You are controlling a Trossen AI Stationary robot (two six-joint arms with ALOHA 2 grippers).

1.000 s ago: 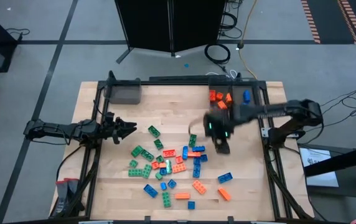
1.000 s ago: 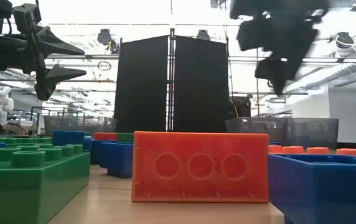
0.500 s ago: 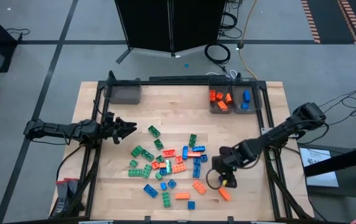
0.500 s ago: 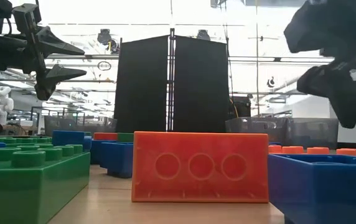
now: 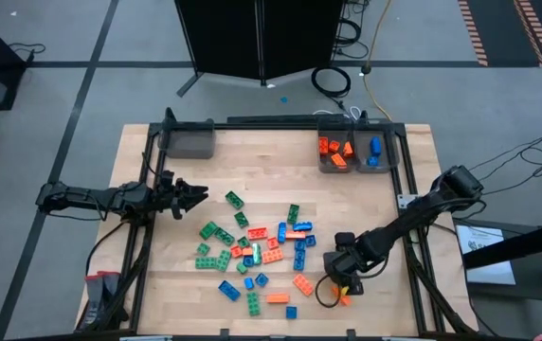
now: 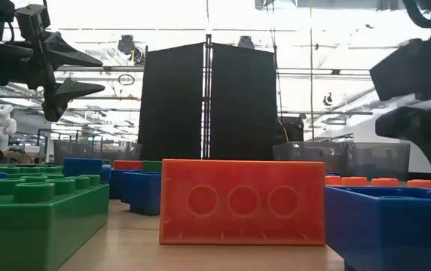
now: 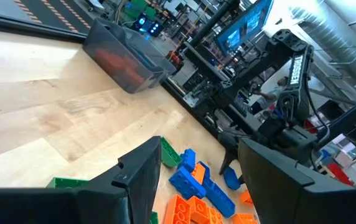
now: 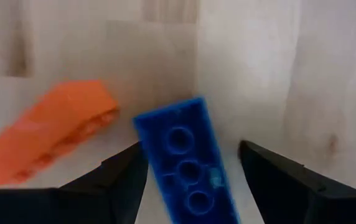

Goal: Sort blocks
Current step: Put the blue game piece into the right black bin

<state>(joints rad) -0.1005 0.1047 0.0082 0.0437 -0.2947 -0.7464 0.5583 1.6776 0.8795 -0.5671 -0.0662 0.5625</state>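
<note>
Right gripper (image 5: 339, 280) now low over table (image 5: 385, 294), near front right edge, down from back bins a second ago. Fingers (image 8: 277, 177) apart, straddling blue brick (image 8: 187, 171) (nothing clamped yet), orange brick (image 8: 44, 137) just beside it. Means: next pick under way, likely blue for bin (image 5: 373, 152) at back right. Left gripper (image 5: 188, 196) unmoved at left edge, fingers parted, empty, waiting. Scattered blocks (image 5: 252, 248) mid-table, most unsorted; few orange, blue already binned.
</note>
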